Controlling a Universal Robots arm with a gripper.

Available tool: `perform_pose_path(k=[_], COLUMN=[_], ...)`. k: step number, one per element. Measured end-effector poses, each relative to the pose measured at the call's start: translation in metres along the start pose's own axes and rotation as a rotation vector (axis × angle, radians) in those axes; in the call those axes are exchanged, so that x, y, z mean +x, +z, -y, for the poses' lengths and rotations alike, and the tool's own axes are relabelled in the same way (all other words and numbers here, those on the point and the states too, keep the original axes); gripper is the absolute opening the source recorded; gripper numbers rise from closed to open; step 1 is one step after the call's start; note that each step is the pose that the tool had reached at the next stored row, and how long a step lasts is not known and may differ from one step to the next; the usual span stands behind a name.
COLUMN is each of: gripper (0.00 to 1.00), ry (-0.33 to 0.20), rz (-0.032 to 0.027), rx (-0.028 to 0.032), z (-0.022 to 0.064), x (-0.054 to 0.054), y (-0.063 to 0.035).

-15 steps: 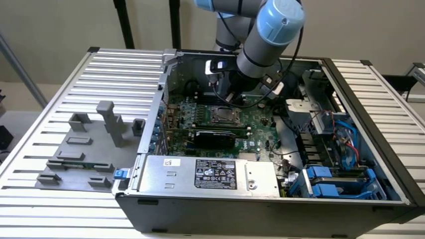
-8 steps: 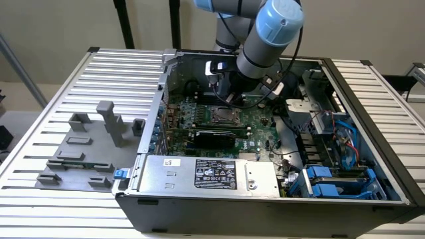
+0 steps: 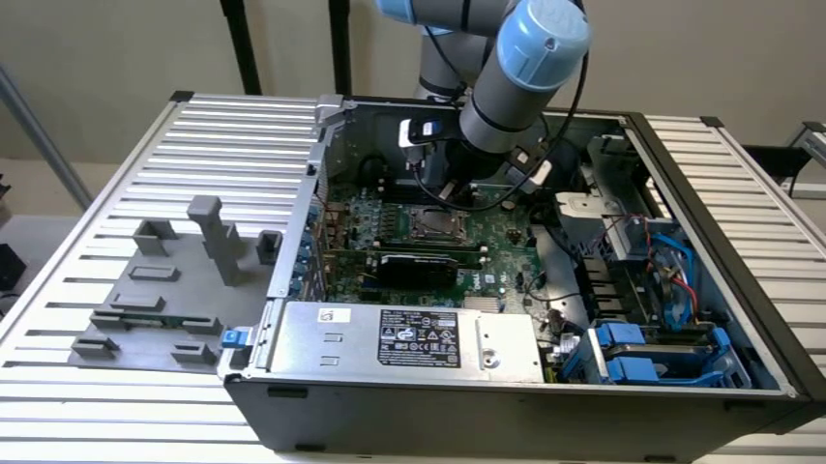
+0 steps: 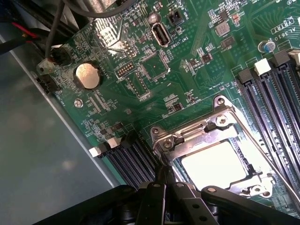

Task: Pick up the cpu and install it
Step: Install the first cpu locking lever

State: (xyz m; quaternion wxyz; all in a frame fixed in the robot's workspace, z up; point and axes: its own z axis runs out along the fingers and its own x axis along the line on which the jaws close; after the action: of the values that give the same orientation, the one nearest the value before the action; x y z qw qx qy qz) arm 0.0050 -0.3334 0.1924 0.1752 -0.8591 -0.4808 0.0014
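Well, the chip [image 4: 216, 165] sits in the metal-framed socket [image 4: 213, 140] on the green board [image 4: 140, 70]; the gripper [image 3: 455, 188] hovers above, cables [image 3: 516, 188] alongside. It grips nothing.

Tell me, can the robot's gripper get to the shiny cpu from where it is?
Probably yes. The gripper hangs right above the motherboard, close beside the cpu, which sits in its socket frame with its silvery top uncovered.
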Motion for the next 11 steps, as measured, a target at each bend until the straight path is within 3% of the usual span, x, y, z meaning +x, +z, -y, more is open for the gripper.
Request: perform_pose_path(k=[5, 11], gripper=[0.11, 0.11], ry=[-0.002, -0.002], rz=[-0.0081, -0.0100], rx=[0.0053, 0.0065], z=[-0.0001, 0.0016], x=[0.0000, 0.0010], y=[0.0000, -0.0052])
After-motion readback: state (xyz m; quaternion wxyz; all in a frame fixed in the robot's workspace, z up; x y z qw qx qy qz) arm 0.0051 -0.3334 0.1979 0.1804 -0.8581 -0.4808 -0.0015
